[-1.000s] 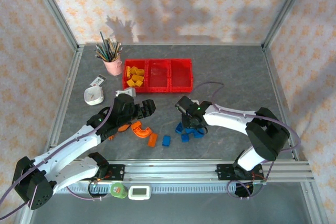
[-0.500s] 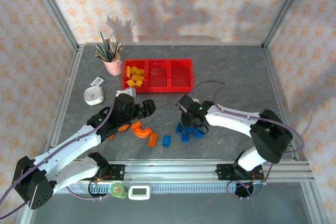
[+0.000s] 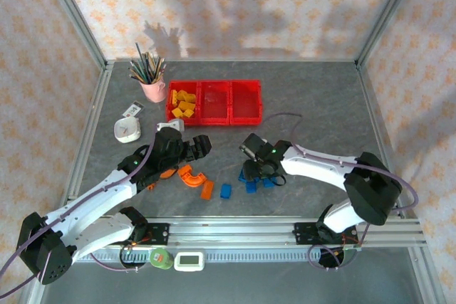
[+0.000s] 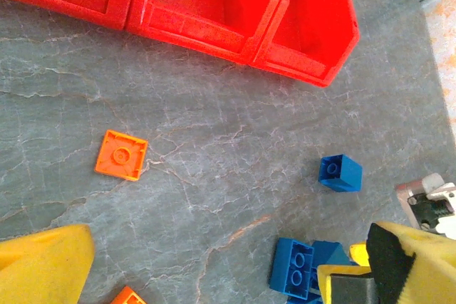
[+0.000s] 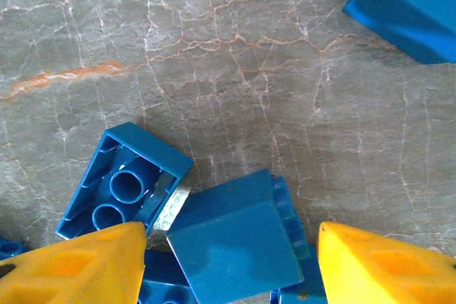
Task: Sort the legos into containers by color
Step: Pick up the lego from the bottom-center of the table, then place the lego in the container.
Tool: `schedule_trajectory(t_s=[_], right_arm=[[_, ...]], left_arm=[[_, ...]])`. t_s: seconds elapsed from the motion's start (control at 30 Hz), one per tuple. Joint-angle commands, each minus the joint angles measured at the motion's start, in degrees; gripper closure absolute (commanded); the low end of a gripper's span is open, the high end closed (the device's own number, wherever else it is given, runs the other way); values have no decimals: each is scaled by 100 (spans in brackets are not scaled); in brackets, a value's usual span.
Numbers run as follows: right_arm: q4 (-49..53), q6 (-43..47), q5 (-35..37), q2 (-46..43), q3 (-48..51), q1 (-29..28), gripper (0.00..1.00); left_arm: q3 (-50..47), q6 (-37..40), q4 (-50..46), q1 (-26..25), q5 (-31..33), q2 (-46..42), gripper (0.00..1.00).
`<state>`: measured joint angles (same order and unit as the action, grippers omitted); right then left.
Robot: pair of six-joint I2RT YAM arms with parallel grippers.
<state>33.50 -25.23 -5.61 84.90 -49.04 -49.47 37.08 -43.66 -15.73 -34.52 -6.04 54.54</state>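
Note:
Three joined red containers (image 3: 214,120) stand at the back. The left one holds several yellow legos (image 3: 183,103). Loose orange legos (image 3: 191,176) and blue legos (image 3: 226,191) lie on the grey table in front. My right gripper (image 3: 258,170) is low over the blue cluster. In the right wrist view it (image 5: 228,268) is open, its yellow fingertips (image 5: 71,265) straddling a blue brick (image 5: 235,236) with a gap on each side. My left gripper (image 3: 198,146) hangs wide open above the table with nothing in it. An orange plate (image 4: 121,154) and a blue brick (image 4: 340,173) lie below it.
A pink cup of pencils (image 3: 152,89) stands left of the containers. A white round object (image 3: 128,130) and a small card (image 3: 132,110) lie nearby. An upturned blue brick (image 5: 125,179) touches the straddled one. A metal frame borders the table.
My right gripper has moved slightly toward the near edge over the blue cluster and its jaws have widened. The left arm has not moved.

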Motion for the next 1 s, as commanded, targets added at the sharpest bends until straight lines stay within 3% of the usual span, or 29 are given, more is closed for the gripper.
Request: schedule_trajectory(t_s=[0.0, 0.5, 0.73, 0.97], right_arm=[[151, 180, 130, 182, 17, -36, 36], [193, 304, 558, 317, -432, -32, 55], [214, 508, 595, 578, -1675, -36, 56], [-417, 852, 1150, 1761, -3453, -26, 56]], left_arm=[[115, -11, -120, -46, 2, -119, 1], [163, -2, -150, -45, 58, -135, 1], [375, 39, -361, -37, 517, -229, 1], [691, 206, -731, 256, 1054, -251, 1]])
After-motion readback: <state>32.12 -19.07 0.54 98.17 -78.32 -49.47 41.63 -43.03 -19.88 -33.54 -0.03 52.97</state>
